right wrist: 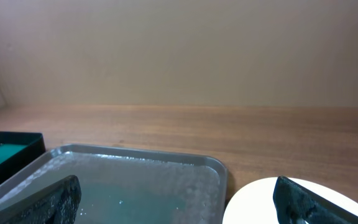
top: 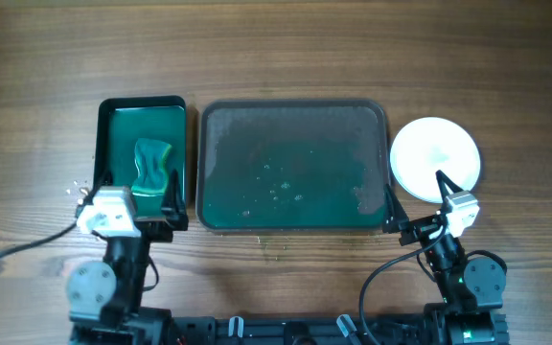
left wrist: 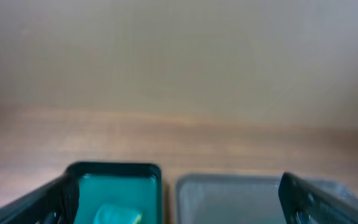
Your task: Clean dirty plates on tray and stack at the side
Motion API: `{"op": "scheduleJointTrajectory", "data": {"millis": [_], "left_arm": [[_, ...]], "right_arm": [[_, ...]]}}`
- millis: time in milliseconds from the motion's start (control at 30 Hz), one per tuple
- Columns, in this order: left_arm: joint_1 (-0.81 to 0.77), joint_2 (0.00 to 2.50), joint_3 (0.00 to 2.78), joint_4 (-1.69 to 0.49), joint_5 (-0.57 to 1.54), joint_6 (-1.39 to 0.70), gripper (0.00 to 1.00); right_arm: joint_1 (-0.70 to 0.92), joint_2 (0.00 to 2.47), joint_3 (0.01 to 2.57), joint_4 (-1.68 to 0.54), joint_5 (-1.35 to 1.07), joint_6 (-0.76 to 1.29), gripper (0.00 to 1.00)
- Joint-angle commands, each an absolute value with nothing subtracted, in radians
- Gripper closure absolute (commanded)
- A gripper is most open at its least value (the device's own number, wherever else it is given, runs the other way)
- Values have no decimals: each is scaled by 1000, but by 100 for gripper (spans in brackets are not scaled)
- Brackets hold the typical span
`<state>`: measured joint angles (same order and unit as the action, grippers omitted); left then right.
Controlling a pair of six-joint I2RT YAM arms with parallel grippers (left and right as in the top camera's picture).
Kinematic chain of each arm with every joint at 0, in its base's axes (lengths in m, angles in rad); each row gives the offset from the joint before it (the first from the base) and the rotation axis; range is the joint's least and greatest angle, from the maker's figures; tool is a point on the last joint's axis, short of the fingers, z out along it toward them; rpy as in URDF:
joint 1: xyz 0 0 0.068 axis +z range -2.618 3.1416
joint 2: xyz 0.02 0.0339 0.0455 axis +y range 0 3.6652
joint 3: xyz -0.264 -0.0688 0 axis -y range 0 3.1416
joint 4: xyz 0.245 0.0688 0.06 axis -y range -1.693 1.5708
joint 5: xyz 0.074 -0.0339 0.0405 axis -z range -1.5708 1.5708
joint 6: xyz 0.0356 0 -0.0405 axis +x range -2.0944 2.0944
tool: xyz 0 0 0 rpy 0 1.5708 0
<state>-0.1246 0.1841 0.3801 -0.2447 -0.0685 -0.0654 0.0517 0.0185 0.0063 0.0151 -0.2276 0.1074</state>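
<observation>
Plate just beside tray

Lab: wooden table, blank wall

The left arm and right arm sit folded low at the bottom of the overhead view. The left gripper points straight ahead, its fingers spread wide and holding nothing. The right gripper angles slightly leftward and is also spread wide and empty.
</observation>
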Motion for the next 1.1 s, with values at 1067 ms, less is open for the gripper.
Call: {"op": "scheduleJointTrajectory", "data": {"millis": [1067], "left_arm": [[-34, 3, 6, -73, -4, -166, 0]], "right_arm": [[56, 18, 6, 18, -230, 112, 0]]}}
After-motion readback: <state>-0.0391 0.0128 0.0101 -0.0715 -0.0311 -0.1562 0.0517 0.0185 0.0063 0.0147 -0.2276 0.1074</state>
